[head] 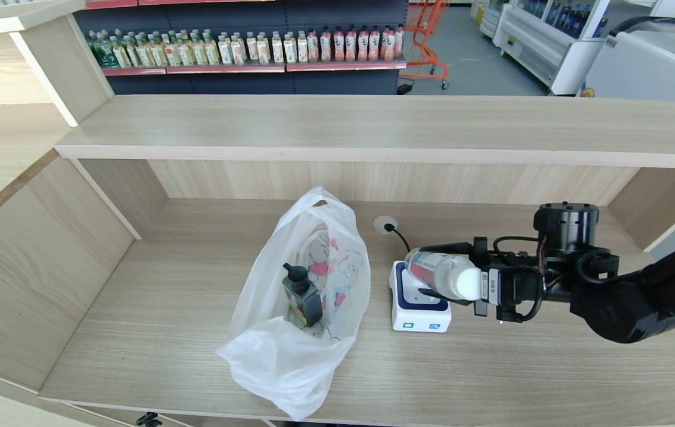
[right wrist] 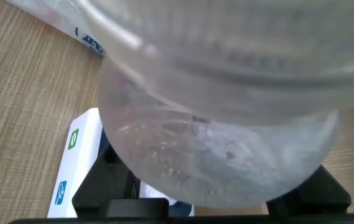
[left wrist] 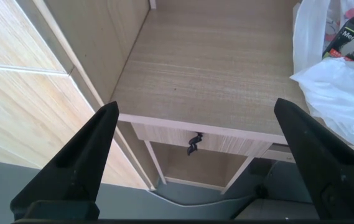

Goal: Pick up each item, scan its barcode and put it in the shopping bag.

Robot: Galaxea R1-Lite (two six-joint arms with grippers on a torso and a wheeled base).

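Pale wood counter: my right hand clamps the clear red-labelled plastic bottle. Light and slick, I reckon; mid-body's safest.

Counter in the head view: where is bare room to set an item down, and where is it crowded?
Widest bare counter: between the left side wall and the shopping bag. Also free: the front strip before the scanner, right of the bag. Crowded: the middle, where bag, scanner, cable and the gripped bottle sit close.

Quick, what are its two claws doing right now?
Left gripper: open, holding nothing.
Right gripper: shut on a clear bottle, held over the white scanner.
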